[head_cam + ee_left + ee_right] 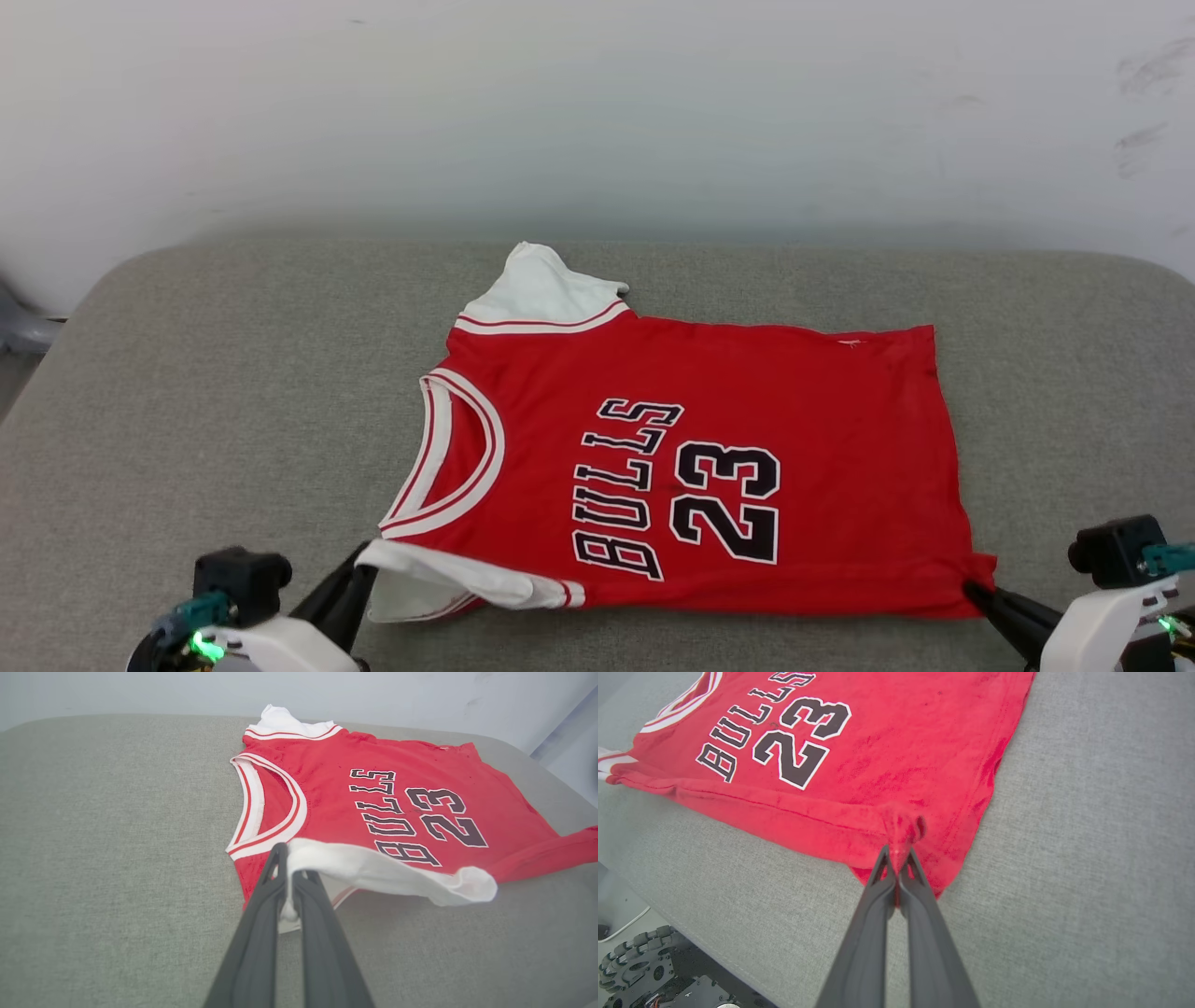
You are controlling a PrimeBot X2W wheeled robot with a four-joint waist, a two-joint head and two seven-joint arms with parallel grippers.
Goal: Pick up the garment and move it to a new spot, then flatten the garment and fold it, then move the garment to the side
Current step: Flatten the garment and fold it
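The garment (747, 401), a red jersey with white sleeves and black lettering, lies spread on the grey cushioned surface (187, 392), neck toward the left. My left gripper (364, 565) is shut on the near white sleeve (373, 870), which is lifted and draped rightward off the fingers (266, 891). My right gripper (971, 590) is shut on the jersey's near hem corner (903, 828), where the red cloth bunches at the fingertips (882, 858). The far white sleeve (537, 289) lies flat at the back.
A pale wall (597, 112) rises behind the grey surface. The surface's near edge drops off at the lower left of the right wrist view, where the robot's wheeled base (640, 956) sits on the floor. Bare grey cushion surrounds the jersey (117, 835).
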